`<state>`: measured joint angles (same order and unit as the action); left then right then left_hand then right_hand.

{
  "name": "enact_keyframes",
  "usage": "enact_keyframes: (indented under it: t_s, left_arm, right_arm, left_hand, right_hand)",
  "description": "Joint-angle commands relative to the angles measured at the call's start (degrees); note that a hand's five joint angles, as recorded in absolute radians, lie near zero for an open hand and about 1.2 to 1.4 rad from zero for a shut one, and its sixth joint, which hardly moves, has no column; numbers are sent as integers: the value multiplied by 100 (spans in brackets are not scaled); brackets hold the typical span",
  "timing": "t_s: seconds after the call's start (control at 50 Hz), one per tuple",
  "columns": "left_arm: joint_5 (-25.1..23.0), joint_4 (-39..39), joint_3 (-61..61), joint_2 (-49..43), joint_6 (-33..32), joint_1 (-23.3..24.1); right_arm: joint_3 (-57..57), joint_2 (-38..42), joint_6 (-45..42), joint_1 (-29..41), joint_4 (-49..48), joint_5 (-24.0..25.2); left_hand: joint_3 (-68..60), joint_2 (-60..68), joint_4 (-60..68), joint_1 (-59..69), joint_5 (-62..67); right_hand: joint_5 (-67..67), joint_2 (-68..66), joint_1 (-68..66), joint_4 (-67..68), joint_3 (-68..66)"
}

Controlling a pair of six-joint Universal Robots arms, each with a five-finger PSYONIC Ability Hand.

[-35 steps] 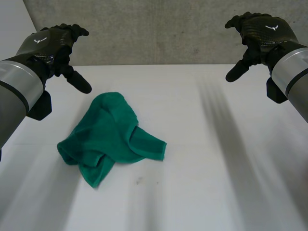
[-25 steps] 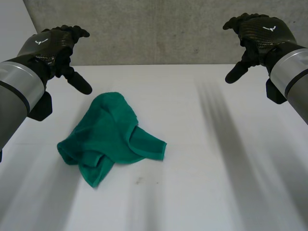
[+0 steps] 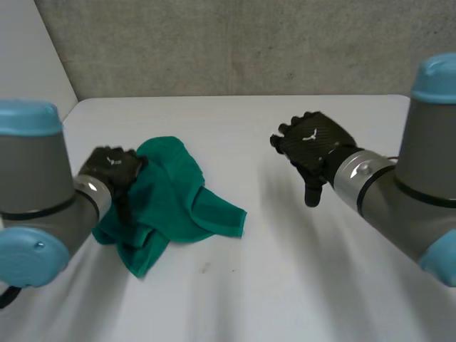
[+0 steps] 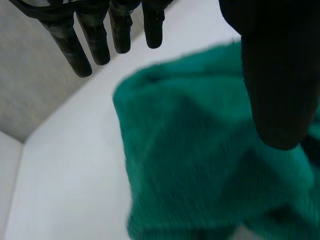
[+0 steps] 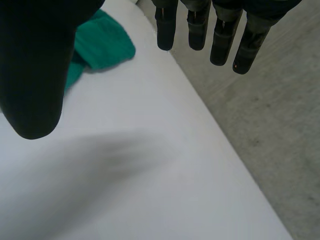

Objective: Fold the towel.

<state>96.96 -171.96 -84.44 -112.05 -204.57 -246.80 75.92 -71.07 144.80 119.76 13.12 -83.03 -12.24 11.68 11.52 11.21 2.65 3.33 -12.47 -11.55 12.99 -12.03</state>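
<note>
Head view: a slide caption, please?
Left robot hand over crumpled green towel; right robot hand open above white table.

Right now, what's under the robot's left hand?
The crumpled green towel, lying on the white table. The open left hand covers the patch right beneath it, so I can't tell whether they touch.

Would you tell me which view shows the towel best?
The head view: nearly the whole crumpled towel shows, the left hand over one edge. The left wrist view shows part, close up; the right wrist view, a far corner.
</note>
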Motion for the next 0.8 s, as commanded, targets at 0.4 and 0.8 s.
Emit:
enact_keyframes:
  t_s: [0.4, 0.8]
  left_arm:
    - [86, -1024, 850, -572, 1147, 1300]
    - [77, -1947, 1413, -1620, 2123, 2848]
  right_arm:
    - [-323, -2, 136, -646, -538, -574]
    - [-359, -328, 681, -998, -521, -512]
  left_hand:
    - [-6776, 6832, 6848, 6879, 6735]
    - [-102, 158, 174, 205, 61]
  right_hand:
    - [-333, 247, 155, -299, 203]
    - [-333, 247, 155, -299, 203]
